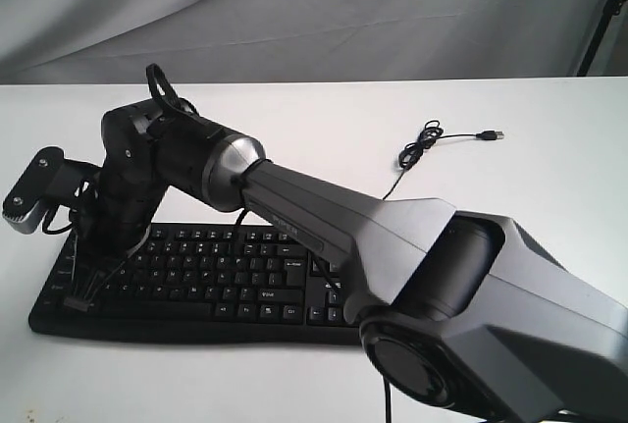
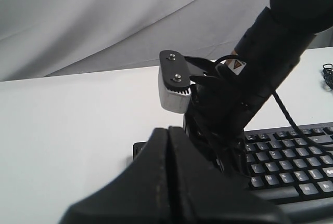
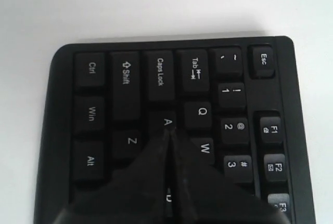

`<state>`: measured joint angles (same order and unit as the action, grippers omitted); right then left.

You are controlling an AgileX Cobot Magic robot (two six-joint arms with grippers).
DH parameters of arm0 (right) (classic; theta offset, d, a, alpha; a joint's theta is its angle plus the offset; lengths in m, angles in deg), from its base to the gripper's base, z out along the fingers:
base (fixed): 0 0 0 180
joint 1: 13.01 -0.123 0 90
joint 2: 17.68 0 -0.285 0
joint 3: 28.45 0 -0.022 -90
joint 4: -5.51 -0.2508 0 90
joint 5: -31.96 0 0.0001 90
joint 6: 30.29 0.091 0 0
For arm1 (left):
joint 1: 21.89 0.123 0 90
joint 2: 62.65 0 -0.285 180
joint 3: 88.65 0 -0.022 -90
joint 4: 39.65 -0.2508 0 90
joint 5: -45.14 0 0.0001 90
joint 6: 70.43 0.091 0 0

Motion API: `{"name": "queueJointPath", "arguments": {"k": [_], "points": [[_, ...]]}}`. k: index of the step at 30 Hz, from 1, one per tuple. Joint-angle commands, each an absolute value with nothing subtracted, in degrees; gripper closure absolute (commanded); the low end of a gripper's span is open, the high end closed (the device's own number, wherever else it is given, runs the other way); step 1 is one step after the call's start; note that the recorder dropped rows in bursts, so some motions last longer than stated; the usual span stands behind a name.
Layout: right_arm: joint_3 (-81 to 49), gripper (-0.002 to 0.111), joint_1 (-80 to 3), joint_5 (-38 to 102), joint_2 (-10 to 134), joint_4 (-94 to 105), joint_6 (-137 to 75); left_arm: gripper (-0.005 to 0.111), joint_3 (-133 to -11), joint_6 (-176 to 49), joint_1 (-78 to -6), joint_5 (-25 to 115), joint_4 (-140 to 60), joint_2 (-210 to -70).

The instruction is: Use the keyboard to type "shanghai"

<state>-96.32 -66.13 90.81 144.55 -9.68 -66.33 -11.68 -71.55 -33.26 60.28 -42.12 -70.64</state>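
The black keyboard [image 1: 226, 276] lies in the middle of the table, also seen in the left wrist view [image 2: 291, 156] and the right wrist view [image 3: 125, 78]. My right arm reaches across from the lower right to the keyboard's left end. Its gripper [image 1: 86, 293] points down there, shut, with nothing held. In the right wrist view its closed tips [image 3: 169, 131] sit at the edge of the A key [image 3: 166, 121], beside W and Z. Whether they press the key is unclear. My left gripper [image 2: 168, 130] is shut and empty, off the keyboard's left end, facing the right arm's wrist [image 2: 229, 104].
The keyboard's thin USB cable [image 1: 422, 143] is coiled on the white table [image 1: 343, 119] behind it, with the plug [image 1: 491, 135] lying loose. A grey cloth backdrop [image 1: 314, 11] hangs behind the table. The right arm's body covers the keyboard's right part.
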Motion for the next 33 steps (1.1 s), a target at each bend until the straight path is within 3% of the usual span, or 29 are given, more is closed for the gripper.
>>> {"name": "queueJointPath", "arguments": {"k": [1, 33], "points": [[-96.61, 0.108, -66.31, 90.08, 144.44, -9.5, -66.45, 0.107, -11.43, -71.71, -33.49, 60.01, -42.16, -70.44], [-96.61, 0.108, -66.2, 90.19, 145.14, -9.18, -66.25, 0.107, -11.43, -71.71, -33.49, 60.01, -42.16, -70.44]]}}
